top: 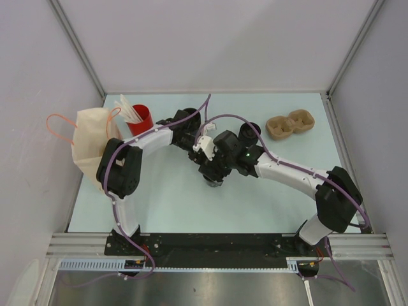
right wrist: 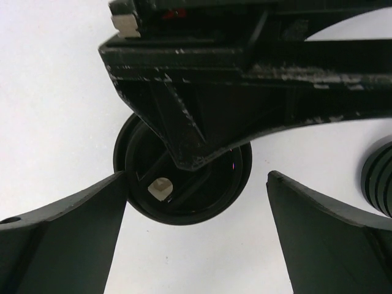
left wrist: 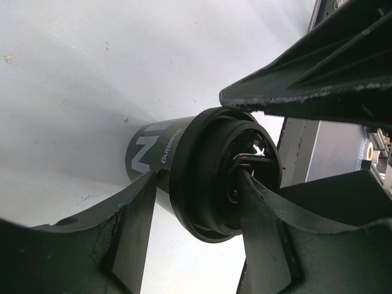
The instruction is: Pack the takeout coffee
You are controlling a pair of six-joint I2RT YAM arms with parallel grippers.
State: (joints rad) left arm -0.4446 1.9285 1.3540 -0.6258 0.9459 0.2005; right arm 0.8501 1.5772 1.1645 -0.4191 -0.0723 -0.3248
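The takeout coffee is a black cup with white lettering and a black lid, standing on the table mid-centre, mostly hidden under both wrists in the top view. My left gripper is closed on its top: one finger lies against the cup's side under the lid rim, the other lies on the lid. My right gripper hangs over the cup, jaws wide open, the left fingertip just touching the lid's edge. The left gripper's finger crosses above the lid there.
A squat ribbed black round piece sits just behind the grippers and shows at the right edge of the right wrist view. A brown cardboard cup carrier lies back right. A red cup with white sticks and a cream bag are back left.
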